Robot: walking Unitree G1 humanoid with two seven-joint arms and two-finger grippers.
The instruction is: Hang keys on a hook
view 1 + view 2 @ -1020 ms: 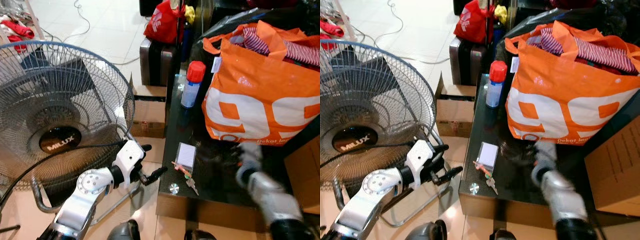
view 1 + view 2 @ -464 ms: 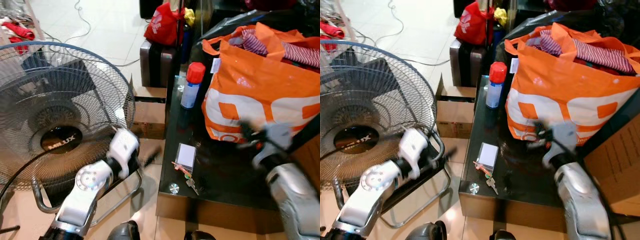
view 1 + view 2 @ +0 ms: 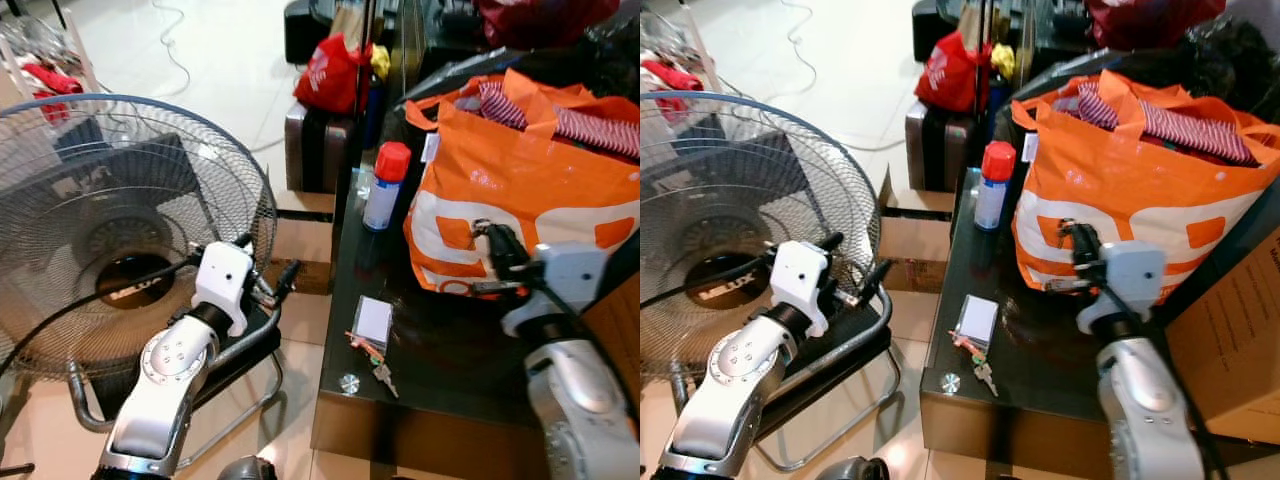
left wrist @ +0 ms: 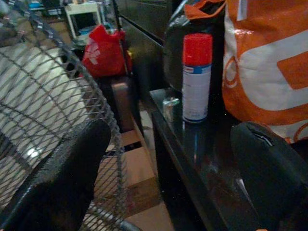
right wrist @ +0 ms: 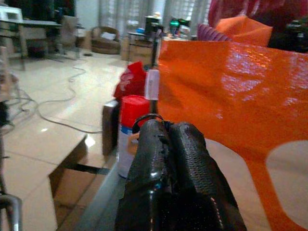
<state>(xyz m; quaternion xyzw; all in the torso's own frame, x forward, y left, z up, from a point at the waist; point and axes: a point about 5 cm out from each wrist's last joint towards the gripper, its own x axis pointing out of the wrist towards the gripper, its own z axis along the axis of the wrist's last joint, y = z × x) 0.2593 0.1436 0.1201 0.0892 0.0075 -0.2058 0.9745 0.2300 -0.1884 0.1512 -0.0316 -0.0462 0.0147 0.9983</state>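
The keys, with a red and green tag, lie near the front edge of the black glossy table, just in front of a small white card. My left gripper is open, off the table's left side and close against the fan's grille; in the left wrist view its fingers stand wide apart. My right gripper is shut, raised above the table in front of the orange bag, well right of the keys. A thin loop shows at its fingertips; I cannot tell what it is.
A large standing fan fills the left. A red-capped spray can stands at the table's back left. A cardboard box sits at the right and another on the floor. A red bag and cables lie beyond.
My right arm has risen from low over the table to in front of the orange bag. My left gripper has lifted and swung toward the fan. The keys have not moved.
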